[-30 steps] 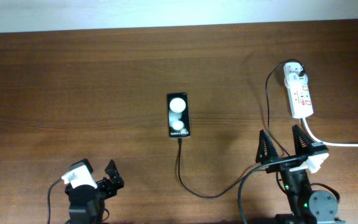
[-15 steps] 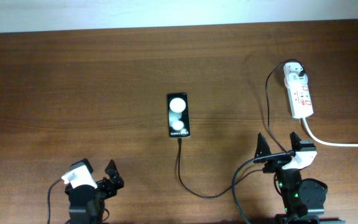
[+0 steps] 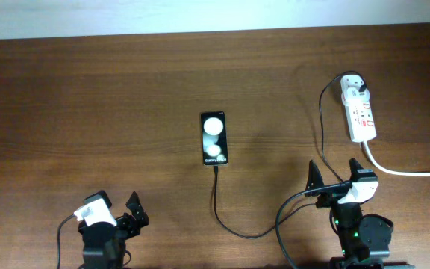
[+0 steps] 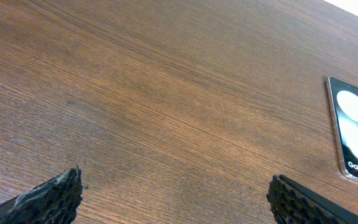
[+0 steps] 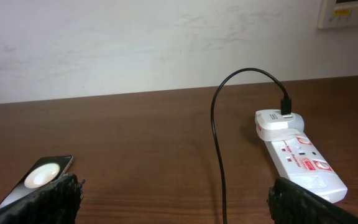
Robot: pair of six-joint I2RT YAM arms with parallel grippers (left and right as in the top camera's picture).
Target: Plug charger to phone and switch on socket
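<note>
The left fingers [image 4: 48, 196], black with a coarse, knobbly texture, stood spread wide apart and held nothing; only bare wood grain showed between them. Ahead of them and off to the right, well apart, lay the phone [image 4: 355, 134]: a flat, glossy black slab with rounded corners, two round white glares and a line of small white lettering on its screen.

The right fingers [image 5: 48, 199], of the same rough black make, were likewise parted wide and empty. In the gap ahead of them the charger [image 5: 216, 143], a thin, smooth black cable, rose off the wood in a tall arch and came down into its white plug end, which was seated in the far end of the socket [image 5: 300, 158]. The socket was a long white plastic strip with red marks on its top face, lying ahead and to the right of these fingers and not touching them; whether its switch was on could not be told. A thick white cord [image 3: 402, 172] left its near end toward the right edge.

From overhead, the charger's other end looped across the brown, fine-grained surface [image 3: 88, 97] and its connector tip met the near short edge of the phone, which lay near the middle, between the two arms and farther out than both.
</note>
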